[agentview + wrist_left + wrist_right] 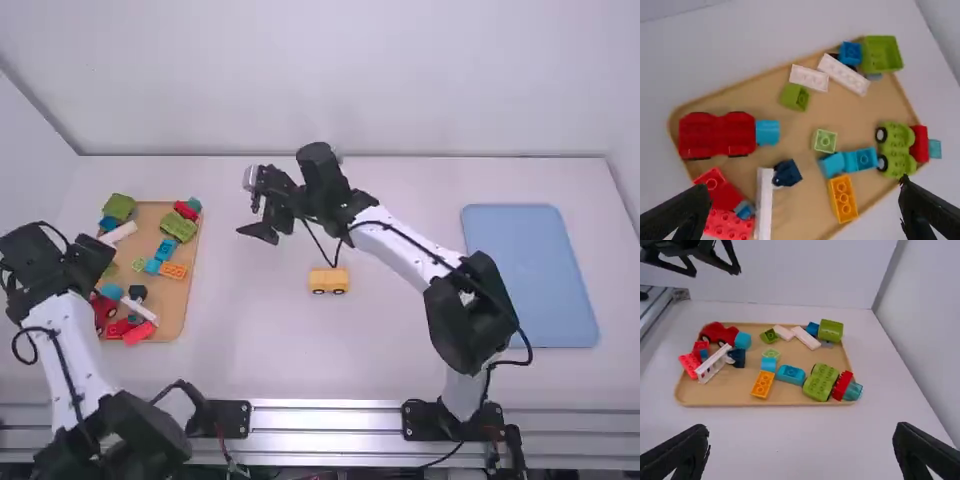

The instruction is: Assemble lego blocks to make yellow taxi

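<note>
Left gripper [88,262] and right gripper [249,207] gape wide, both empty!
There's the yellow car [328,281] on the surface [265,350], the left gripper hanging over the tray [180,318] of blocks [173,271].

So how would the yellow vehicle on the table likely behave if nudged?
The yellow vehicle would probably roll if pushed lengthwise, since it stands on dark wheels. Pushed sideways, it may skid rather than tip, as it looks low and boxy. Its block-like body suggests hard plastic, so likely stiff.
</note>
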Robot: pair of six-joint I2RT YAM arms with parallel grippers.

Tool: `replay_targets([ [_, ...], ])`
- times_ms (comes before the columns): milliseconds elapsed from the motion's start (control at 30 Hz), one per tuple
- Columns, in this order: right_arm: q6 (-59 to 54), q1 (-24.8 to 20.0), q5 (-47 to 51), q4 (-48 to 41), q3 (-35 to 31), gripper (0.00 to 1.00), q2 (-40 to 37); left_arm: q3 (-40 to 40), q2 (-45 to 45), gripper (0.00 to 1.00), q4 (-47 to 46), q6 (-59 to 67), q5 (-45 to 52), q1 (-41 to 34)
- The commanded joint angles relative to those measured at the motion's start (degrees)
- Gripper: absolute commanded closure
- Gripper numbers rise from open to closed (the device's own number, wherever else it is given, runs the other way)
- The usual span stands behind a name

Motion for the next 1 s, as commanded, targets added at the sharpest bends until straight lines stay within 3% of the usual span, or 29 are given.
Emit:
replay_targets([
  [0,0.1,-1.0,0.3,0.2,1.5,0.02,1.1,5.6,4.6,0.01,-2.4,0.9,2.6,-1.2],
  [100,0.2,-1.7,0.3,0.2,1.5,0.02,1.1,10.8,9.2,0.01,-7.2,3.0,5.8,-4.2],
  [300,0.4,-3.2,0.1,0.2,1.5,0.02,1.1,19.5,20.6,0.01,-14.0,-2.3,-4.3,-16.8],
  [533,0.4,-3.7,0.3,-0.2,1.5,0.02,1.1,20.4,30.8,0.01,-12.1,-6.2,-8.2,-25.7],
  [767,0.3,-3.7,0.3,0.3,1.5,0.02,1.1,20.3,35.9,0.01,-11.8,-6.7,-7.1,-26.4],
  [967,0.3,-3.7,0.3,0.2,1.5,0.02,1.1,18.1,38.2,0.01,-12.6,-18.6,-8.8,-24.5],
])
